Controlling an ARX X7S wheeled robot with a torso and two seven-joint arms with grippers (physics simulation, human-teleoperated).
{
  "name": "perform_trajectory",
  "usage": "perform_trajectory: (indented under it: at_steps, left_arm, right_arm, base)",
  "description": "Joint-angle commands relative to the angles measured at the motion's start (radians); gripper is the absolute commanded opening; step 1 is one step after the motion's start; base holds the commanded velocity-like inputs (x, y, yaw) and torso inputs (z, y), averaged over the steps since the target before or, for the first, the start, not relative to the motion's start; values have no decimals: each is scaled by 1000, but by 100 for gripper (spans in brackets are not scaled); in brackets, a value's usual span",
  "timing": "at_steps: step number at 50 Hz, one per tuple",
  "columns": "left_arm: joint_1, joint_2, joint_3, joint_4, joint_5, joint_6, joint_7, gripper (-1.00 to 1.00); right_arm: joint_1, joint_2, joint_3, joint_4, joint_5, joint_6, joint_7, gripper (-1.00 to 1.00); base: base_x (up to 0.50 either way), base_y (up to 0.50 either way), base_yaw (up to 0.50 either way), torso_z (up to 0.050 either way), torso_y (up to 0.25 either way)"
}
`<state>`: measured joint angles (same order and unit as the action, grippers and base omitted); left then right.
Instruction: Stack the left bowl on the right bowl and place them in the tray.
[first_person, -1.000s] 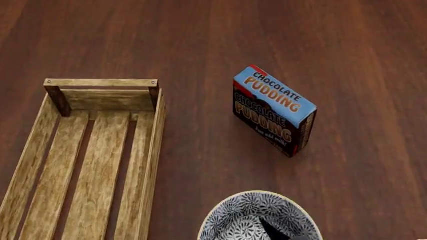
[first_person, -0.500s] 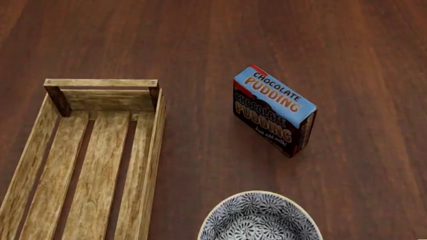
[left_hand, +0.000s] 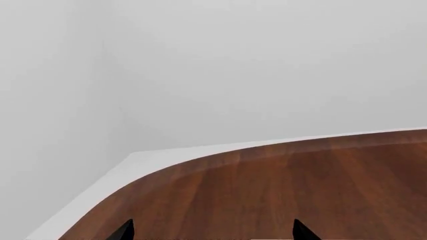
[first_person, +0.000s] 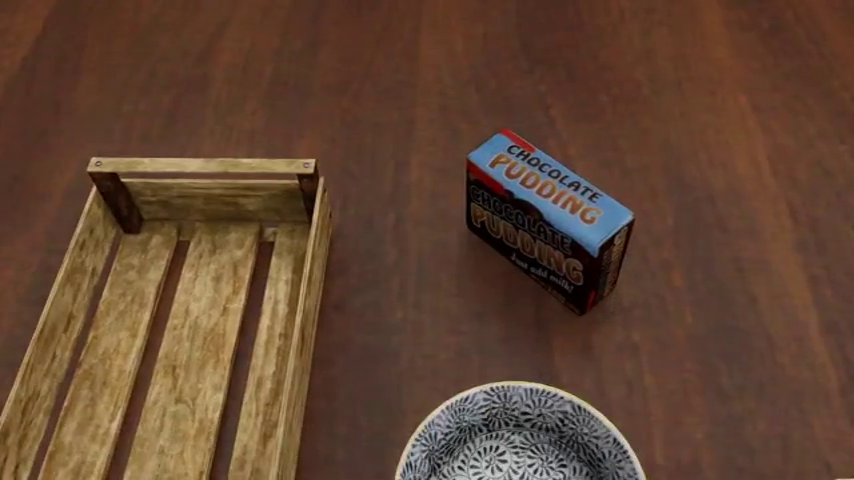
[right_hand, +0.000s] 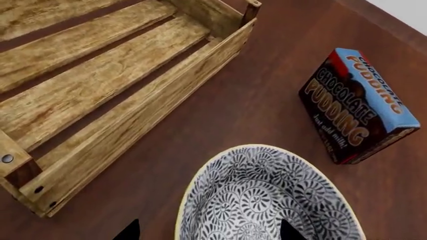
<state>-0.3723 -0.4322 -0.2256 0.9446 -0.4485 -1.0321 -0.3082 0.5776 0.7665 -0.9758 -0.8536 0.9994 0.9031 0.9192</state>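
Note:
One blue-and-white patterned bowl (first_person: 521, 435) sits on the dark wood table at the near edge of the head view. I cannot tell which of the two bowls it is; no other bowl is in view. The light-wood tray (first_person: 200, 166) lies to its left with nothing in it. My right gripper (right_hand: 208, 232) hovers open above the bowl (right_hand: 267, 200), one tip over its inside and the other outside its rim, with the tray (right_hand: 133, 135) beside it. My left gripper (left_hand: 213, 232) is open over bare table, holding nothing. Neither gripper shows in the head view.
A blue chocolate pudding box (first_person: 547, 220) stands on its edge behind the bowl, right of the tray; it also shows in the right wrist view (right_hand: 357, 115). The left wrist view shows the table's rounded edge (left_hand: 200, 160) with a white wall beyond.
A black fingertip that showed over the bowl in the head view one second ago has left that view. The bowl, tray and box have not moved.

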Motion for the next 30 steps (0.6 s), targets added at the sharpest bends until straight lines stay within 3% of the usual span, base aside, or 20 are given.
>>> perform_trajectory:
  at_steps: [1, 30]
  left_arm:
    - [4, -4, 0, -2, -6, 7, -5, 100]
    - [16, -13, 10, -10, -10, 29, -20, 100]
  right_arm:
    - [3, -30, -28, 32, -15, 25, 4, 100]
    - [0, -90, -97, 115, -78, 35, -23, 100]
  base:
    - [0, 0, 0, 0, 0]
    - [0, 0, 0, 0, 0]
